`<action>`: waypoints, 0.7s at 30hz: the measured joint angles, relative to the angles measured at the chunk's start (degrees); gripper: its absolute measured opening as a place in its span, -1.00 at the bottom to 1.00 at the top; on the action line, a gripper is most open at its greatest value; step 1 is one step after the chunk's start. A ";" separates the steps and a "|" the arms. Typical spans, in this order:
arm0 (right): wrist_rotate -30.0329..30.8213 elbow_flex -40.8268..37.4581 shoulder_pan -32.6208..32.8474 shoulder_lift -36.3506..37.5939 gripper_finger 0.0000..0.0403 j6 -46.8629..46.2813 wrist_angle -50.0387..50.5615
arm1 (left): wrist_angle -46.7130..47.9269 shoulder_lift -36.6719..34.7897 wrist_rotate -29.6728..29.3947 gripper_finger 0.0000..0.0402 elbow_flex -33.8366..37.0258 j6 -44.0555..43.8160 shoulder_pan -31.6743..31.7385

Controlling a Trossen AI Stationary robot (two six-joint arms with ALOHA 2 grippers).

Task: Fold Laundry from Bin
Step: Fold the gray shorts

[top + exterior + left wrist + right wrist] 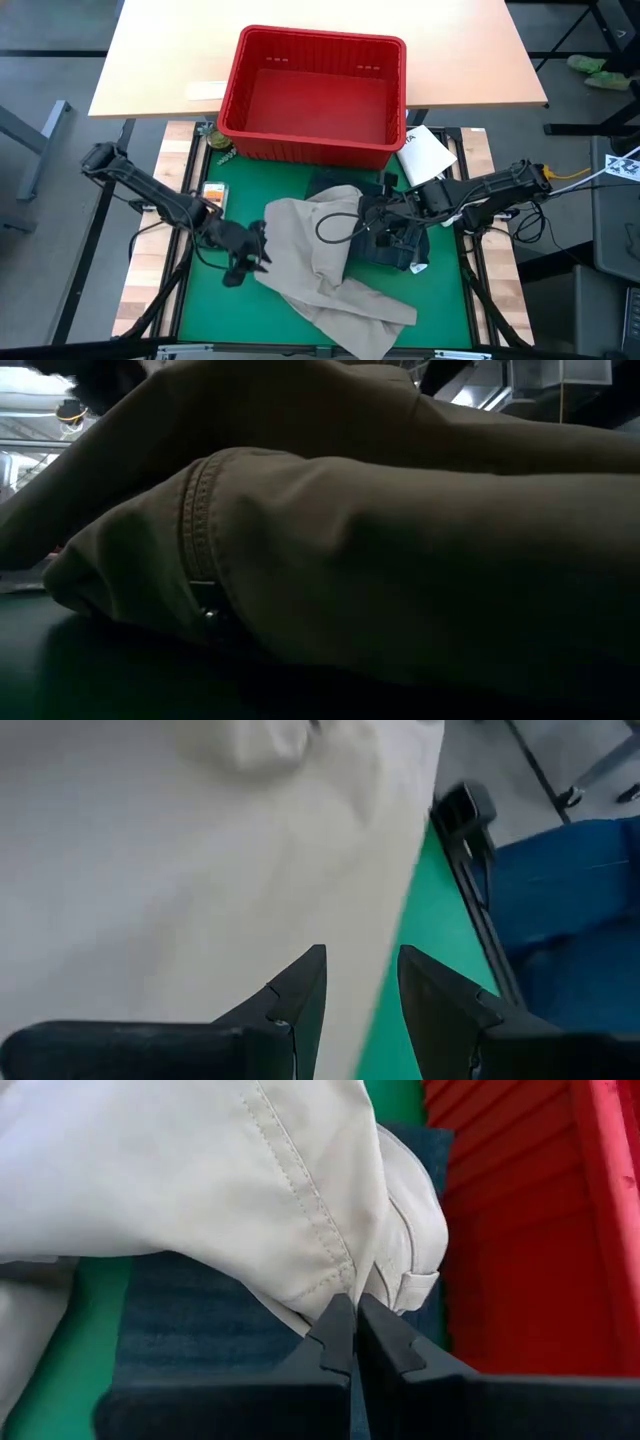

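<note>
At table front: the khakis [325, 250] lie spread on the green mat [440, 300], one leg trailing toward the near edge; the low view is filled by their cloth and a stitched seam.
Long axis: as I judge it, the khakis run from mid-table, near the bin, down toward the near right corner.
My left gripper [246, 262]: at the khakis' left edge, touching or just beside the cloth. In my left wrist view the fingers [300, 995] stand apart with no cloth between them, so I count it released.
My right gripper [355, 1320]: clenched on a fold of the khakis at a stitched seam; it sits at their right side, over the jeans [395, 250].
Which arm is nearer: both meet the khakis, one from each side; only my right has hold. The left must close on its edge before I can spread or lift the garment evenly, I think.
Jeans: a dark blue heap under and just right of the khakis, beneath my right gripper.
Risk: pulling with the right alone may drag the jeans along or bunch the khakis.
White packet [425, 155]: beyond my right arm, just beside the bin's near right corner.
Bin [235, 85]: farthest back, across the seam between the mat and the pale table; bare red floor, nothing in it that I can see.
</note>
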State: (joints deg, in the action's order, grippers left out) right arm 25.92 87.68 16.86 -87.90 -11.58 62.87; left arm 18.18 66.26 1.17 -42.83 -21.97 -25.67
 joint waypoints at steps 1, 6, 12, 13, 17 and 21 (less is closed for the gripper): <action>-0.24 0.00 0.00 0.00 -0.99 0.01 0.01 | 0.63 0.49 0.20 -0.40 0.00 -2.59 -0.62; -1.10 0.00 0.00 0.00 -0.99 0.01 0.02 | 6.35 1.25 3.05 -0.40 0.00 -15.87 -3.38; -1.10 0.00 0.00 -0.02 -0.99 0.01 0.02 | 11.11 1.29 -1.93 -0.40 0.00 -28.13 -9.11; -1.10 0.00 0.00 -0.02 -0.99 0.01 0.02 | 11.56 1.31 -3.61 -0.40 0.00 -30.34 -9.98; -1.10 0.00 0.00 -0.06 -0.99 0.01 0.02 | 11.86 1.31 -9.76 -0.40 0.00 -40.82 -12.18; -1.10 0.00 0.01 -0.07 -0.99 0.02 0.04 | 11.64 1.31 -14.10 -0.40 0.36 -50.81 -13.42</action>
State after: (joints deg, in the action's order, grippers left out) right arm 24.82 87.68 16.87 -87.96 -11.56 62.92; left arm 29.81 67.57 -12.93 -42.46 -72.78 -39.09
